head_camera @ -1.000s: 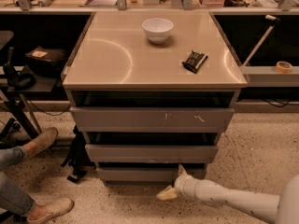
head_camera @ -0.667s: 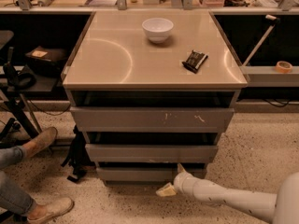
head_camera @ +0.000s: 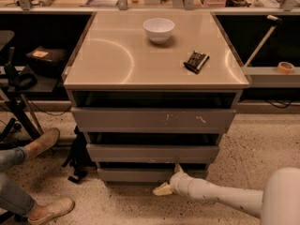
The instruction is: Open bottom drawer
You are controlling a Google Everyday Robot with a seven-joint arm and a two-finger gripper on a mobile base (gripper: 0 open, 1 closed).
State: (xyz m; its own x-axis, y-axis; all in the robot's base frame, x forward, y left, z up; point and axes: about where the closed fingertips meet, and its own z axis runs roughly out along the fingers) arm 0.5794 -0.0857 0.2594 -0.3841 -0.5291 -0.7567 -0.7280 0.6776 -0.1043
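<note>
The bottom drawer (head_camera: 136, 174) is the slim grey-brown front lowest in the cabinet, just above the floor. Above it sit the mid-sized drawer front (head_camera: 152, 153) and the tall scratched top drawer front (head_camera: 152, 120). My white arm reaches in from the lower right, and the gripper (head_camera: 169, 182) is at the bottom drawer's front, right of its centre. One finger (head_camera: 178, 168) points up against the drawer's top edge. The other finger (head_camera: 162, 189) lies low over the floor, in front of the drawer.
On the cabinet top (head_camera: 112, 60) stand a white bowl (head_camera: 159, 30) and a small black object (head_camera: 196, 61). A person's legs and shoes (head_camera: 44, 142) are at the lower left, with a black bag (head_camera: 77, 156) beside the cabinet. Shelving runs along the back.
The gripper has shifted slightly left along the bottom drawer's front. The drawers look unchanged.
</note>
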